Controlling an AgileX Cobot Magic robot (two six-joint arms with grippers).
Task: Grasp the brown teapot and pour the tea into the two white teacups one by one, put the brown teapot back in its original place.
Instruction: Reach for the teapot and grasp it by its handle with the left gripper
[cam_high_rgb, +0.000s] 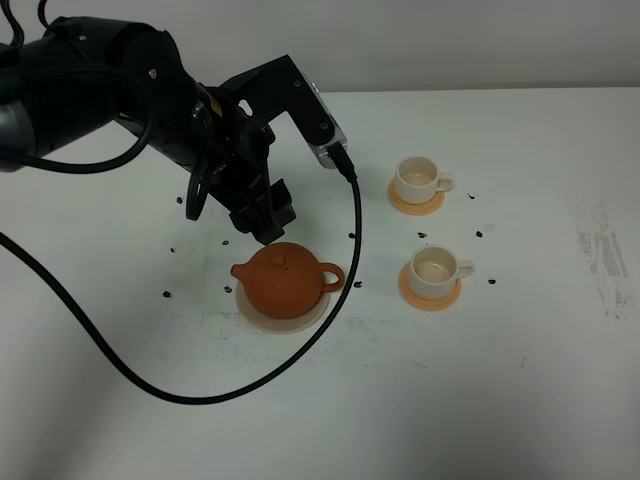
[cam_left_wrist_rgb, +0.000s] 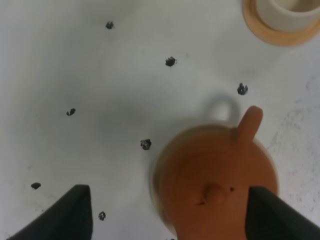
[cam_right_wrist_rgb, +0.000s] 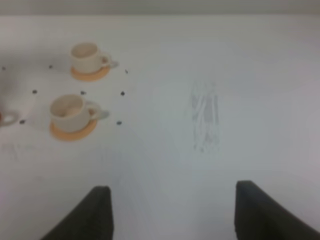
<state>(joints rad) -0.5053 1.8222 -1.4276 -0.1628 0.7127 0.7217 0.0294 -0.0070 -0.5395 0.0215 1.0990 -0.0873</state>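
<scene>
I see the left gripper (cam_high_rgb: 268, 225) hanging just above the brown teapot (cam_high_rgb: 288, 282). Its black fingers (cam_left_wrist_rgb: 75, 212) are spread wide and released, clamping nothing. In the left wrist view, one finger is well apart from the pot and the other is just beside it.

The teapot stands upright with its lid on, on the pale beige disc (cam_high_rgb: 270, 324). Its handle points toward the cups.

The far teacup (cam_high_rgb: 418, 177) and the near teacup (cam_high_rgb: 435, 266) each stand on an orange coaster (cam_high_rgb: 430, 298), well apart from the pot.

The right gripper (cam_right_wrist_rgb: 172, 210) is also spread open and empty over the white table (cam_high_rgb: 520, 400). Black specks (cam_high_rgb: 166, 294) dot the tabletop.
</scene>
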